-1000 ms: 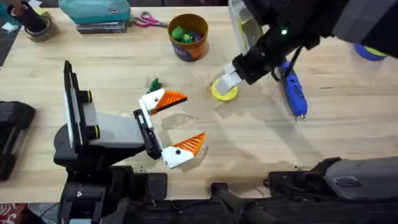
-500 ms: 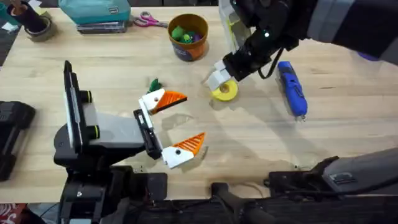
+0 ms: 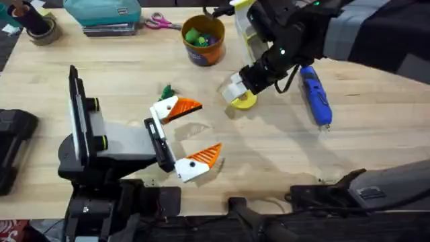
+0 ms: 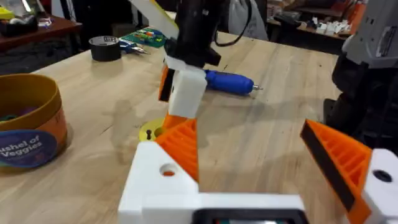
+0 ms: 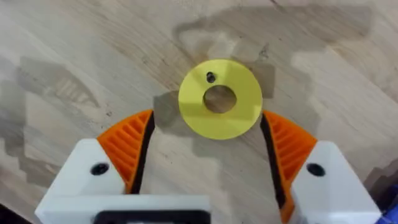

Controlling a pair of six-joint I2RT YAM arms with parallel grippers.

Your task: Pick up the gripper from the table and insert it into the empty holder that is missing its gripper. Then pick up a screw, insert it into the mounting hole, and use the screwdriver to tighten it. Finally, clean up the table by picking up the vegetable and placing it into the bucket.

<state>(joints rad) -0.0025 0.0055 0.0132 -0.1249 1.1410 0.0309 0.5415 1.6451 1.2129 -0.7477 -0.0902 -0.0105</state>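
Right tool (image 3: 235, 91) hovers open over the yellow ring (image 5: 220, 99); both its orange fingers are mounted, the vegetable (image 3: 166, 90) awaits the bucket (image 3: 203, 40).

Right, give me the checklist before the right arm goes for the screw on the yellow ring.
1. Right gripper open: ok, jaws apart, one on each side of the flat yellow plastic ring.
2. Small dark screw in sight: ok, it stands upright in the ring beside the hole.
3. Fingers lined up on the screw: not ok, it sits off the line between them.
4. Height above the ring: cannot tell.
5. Left gripper out of the way: ok, open and apart from the ring.
6. Blue pen-shaped screwdriver free: ok, lying on the table.
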